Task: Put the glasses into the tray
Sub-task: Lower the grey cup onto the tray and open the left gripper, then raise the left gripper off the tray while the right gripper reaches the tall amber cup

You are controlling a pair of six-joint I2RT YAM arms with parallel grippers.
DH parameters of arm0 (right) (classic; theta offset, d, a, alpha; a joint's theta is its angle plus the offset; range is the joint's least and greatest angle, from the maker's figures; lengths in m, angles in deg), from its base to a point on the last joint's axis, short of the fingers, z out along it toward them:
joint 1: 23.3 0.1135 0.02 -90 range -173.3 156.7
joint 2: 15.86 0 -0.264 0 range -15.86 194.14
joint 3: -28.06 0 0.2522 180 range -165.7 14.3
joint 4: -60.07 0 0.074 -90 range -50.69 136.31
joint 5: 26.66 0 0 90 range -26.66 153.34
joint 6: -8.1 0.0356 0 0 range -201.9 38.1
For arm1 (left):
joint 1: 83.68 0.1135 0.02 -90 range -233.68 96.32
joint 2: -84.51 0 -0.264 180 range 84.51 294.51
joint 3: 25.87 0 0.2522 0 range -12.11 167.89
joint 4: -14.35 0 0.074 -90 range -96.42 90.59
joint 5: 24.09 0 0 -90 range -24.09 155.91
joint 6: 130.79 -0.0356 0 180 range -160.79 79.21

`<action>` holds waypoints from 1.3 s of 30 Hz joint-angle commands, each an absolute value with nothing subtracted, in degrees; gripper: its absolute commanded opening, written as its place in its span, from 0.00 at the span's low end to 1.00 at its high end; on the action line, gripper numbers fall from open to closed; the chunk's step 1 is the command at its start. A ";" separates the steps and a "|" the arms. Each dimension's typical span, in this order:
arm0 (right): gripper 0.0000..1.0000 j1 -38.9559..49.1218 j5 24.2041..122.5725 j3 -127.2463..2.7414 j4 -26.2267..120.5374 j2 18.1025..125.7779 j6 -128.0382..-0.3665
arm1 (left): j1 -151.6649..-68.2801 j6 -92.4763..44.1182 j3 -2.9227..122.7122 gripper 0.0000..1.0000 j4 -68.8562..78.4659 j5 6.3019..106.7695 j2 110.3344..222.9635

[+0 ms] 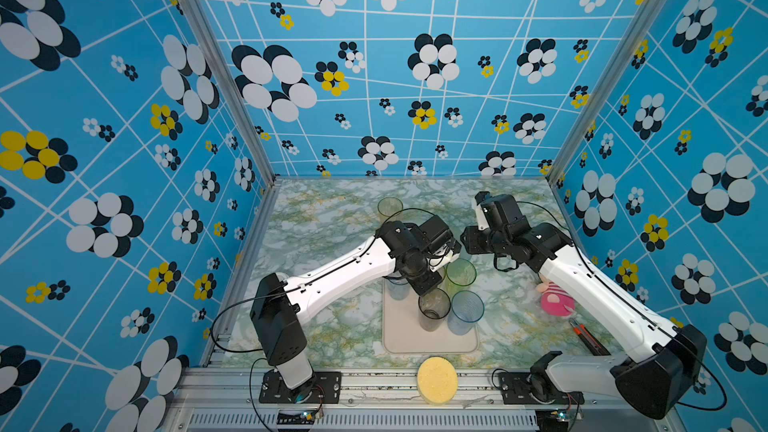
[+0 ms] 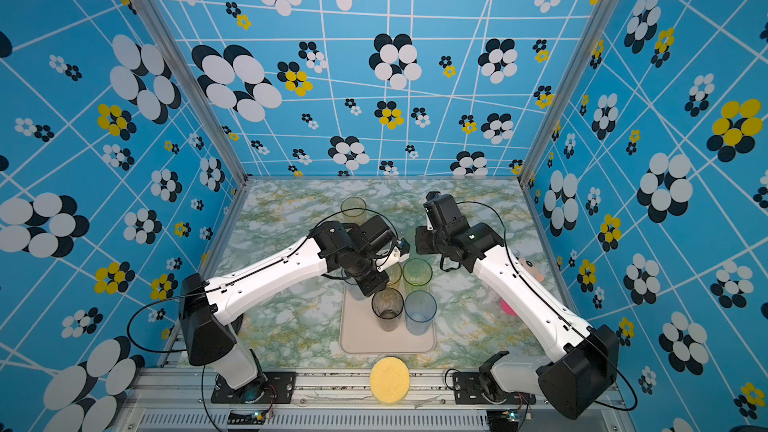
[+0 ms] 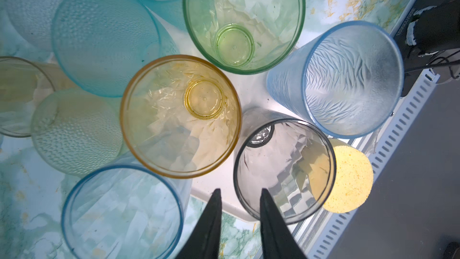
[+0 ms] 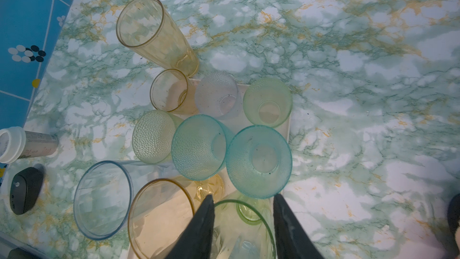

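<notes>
Tray (image 1: 428, 338), lower centre | left tool (image 3: 239, 191) parted astride the rim of the grey glass (image 3: 286, 170); right tool (image 4: 243, 196) parted, empty | we should rise straight up, not nudging the amber glass (image 3: 180, 117).

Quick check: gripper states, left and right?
Left gripper: open, empty, over the rim of the smoky grey glass.
Right gripper: open, empty, above the green glass.

Three blue walls (image 1: 519, 2) crossed by white lines and strewn with black, white and yellow oval-petal flowers, joined by bare aluminium corner posts (image 1: 220, 72), enclose a green-and-white marbled tabletop (image 1: 324, 222) veined in yellow.
</notes>
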State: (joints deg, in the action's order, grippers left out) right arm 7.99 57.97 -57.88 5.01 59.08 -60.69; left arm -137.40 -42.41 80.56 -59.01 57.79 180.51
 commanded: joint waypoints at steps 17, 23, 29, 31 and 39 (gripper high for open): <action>0.42 10.32 63.42 -75.48 2.76 74.73 -64.78 | -102.38 -27.05 52.11 0.33 -24.58 54.94 147.36; 0.39 12.19 64.09 -89.49 -0.85 87.54 -65.64 | -96.98 -24.71 46.79 0.35 -20.56 52.02 144.78; 0.35 13.39 61.75 -105.55 -6.89 101.23 -65.99 | -96.34 -25.51 46.68 0.34 -21.05 51.23 146.03; 0.34 13.78 60.84 -111.02 -8.95 105.33 -66.16 | -96.12 -25.67 46.61 0.34 -21.11 50.97 146.08; 0.30 14.32 59.09 -124.10 -12.49 115.92 -65.47 | -94.96 -26.10 46.51 0.35 -21.21 50.01 145.95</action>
State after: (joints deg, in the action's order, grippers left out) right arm 14.00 60.85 -120.90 -8.76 114.11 -65.24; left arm -95.65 -26.17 47.18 -22.44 51.27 146.09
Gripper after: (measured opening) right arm 0.304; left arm 0.345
